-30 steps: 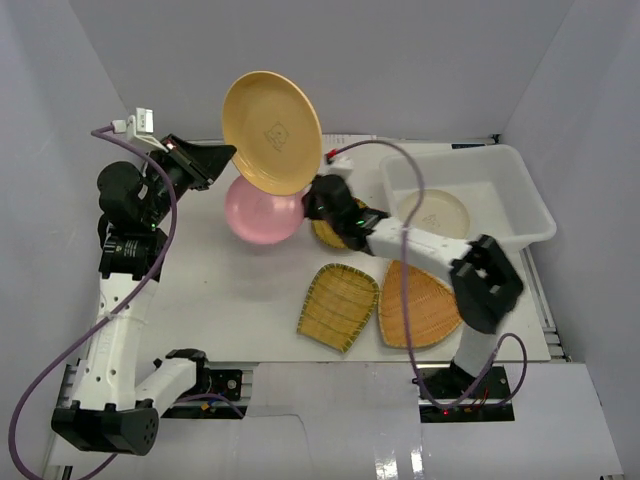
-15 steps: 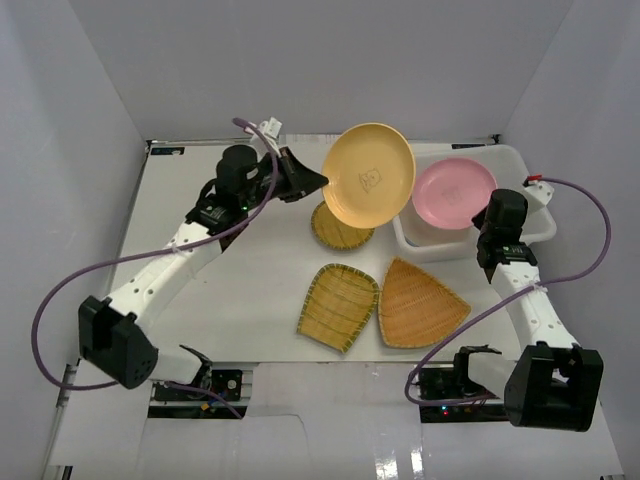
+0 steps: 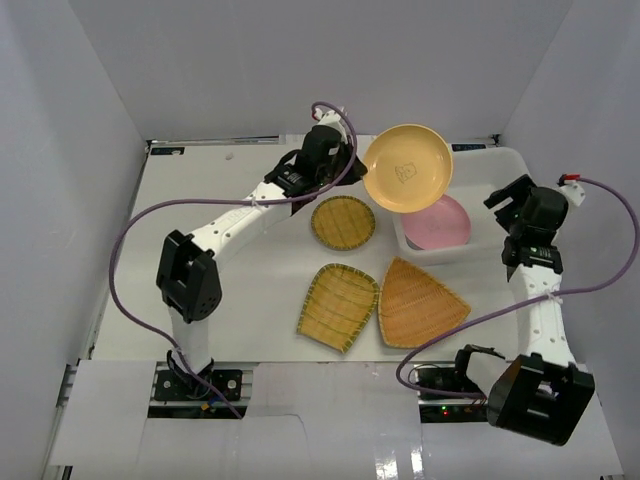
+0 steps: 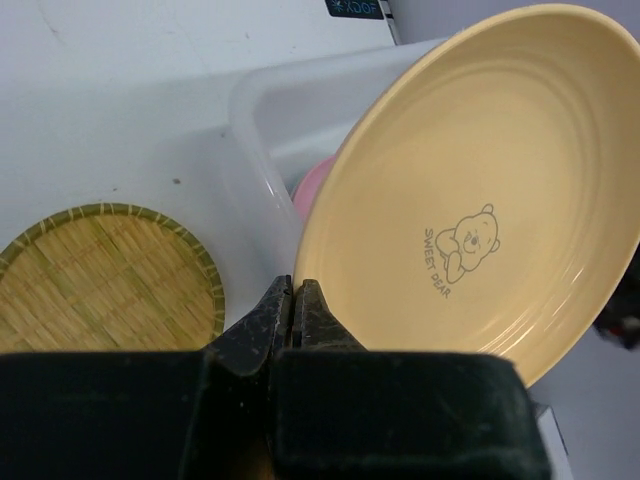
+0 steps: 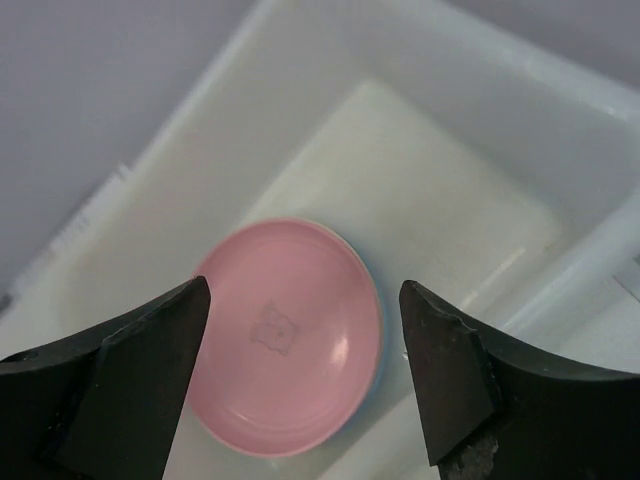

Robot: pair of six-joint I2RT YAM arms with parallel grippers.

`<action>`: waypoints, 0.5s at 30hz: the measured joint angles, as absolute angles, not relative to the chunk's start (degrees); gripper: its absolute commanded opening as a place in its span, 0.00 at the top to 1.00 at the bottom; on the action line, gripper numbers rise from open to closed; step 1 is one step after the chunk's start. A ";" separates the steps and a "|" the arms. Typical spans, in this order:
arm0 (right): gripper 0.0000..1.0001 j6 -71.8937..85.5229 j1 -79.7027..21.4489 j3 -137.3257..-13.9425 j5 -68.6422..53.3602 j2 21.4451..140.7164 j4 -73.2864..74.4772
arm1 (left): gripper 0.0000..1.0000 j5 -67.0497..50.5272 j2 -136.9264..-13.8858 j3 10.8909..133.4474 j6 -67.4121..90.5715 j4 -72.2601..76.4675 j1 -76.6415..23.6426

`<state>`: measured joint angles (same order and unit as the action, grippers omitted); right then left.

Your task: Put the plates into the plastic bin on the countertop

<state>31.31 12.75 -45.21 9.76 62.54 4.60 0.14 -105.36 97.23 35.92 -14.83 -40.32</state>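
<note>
Top view: left gripper (image 3: 354,168) is pinched shut on the rim of the yellow plate (image 3: 407,167), holding it up in the air, tilted, over the left end of the bin (image 3: 430,252). From that angle the plate covers part of the bin's back corner and overlaps the pink plate (image 3: 437,222), which lies flat inside the bin.

Left wrist cam shows it better. The fingers (image 4: 293,300) are clamped tight on the lower edge of the yellow plate (image 4: 480,200), and you can read the little bear print and "SWEET DEAR" on its face. Behind it there's the bin wall (image 4: 262,150) with a bit of pink showing, and the round tray (image 4: 100,275) sits on the counter just left of the bin.

Right gripper (image 3: 507,200) hangs over the right side of the bin with its jaws spread wide and nothing in them. On the right wrist cam the gripper (image 5: 300,290) looks at a slant at the pink plate (image 5: 285,335), which rests on the floor of the bin (image 5: 440,210), toward one end and not touching either finger.

Still out on the counter (image 3: 240,280): the round tray (image 3: 343,221) just beside the bin, plus the scoop tray (image 3: 338,305) and fan tray (image 3: 418,303) side by side nearer the arm bases.
</note>
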 measured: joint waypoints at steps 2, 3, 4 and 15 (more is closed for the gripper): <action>0.29 32.45 13.82 -47.92 7.90 58.72 5.30 | 1.00 1.85 -109.45 101.71 35.38 -16.08 -40.88; 0.33 32.97 13.89 -49.56 6.74 56.99 5.32 | 1.00 2.61 -111.66 104.27 35.18 -16.95 -41.28; 0.40 33.52 13.87 -51.31 5.43 55.44 5.21 | 1.00 3.09 -114.28 107.22 34.98 -17.72 -41.82; 0.37 37.01 9.43 -58.57 -10.33 52.42 2.55 | 0.63 3.99 -139.04 132.35 35.09 -24.75 -48.05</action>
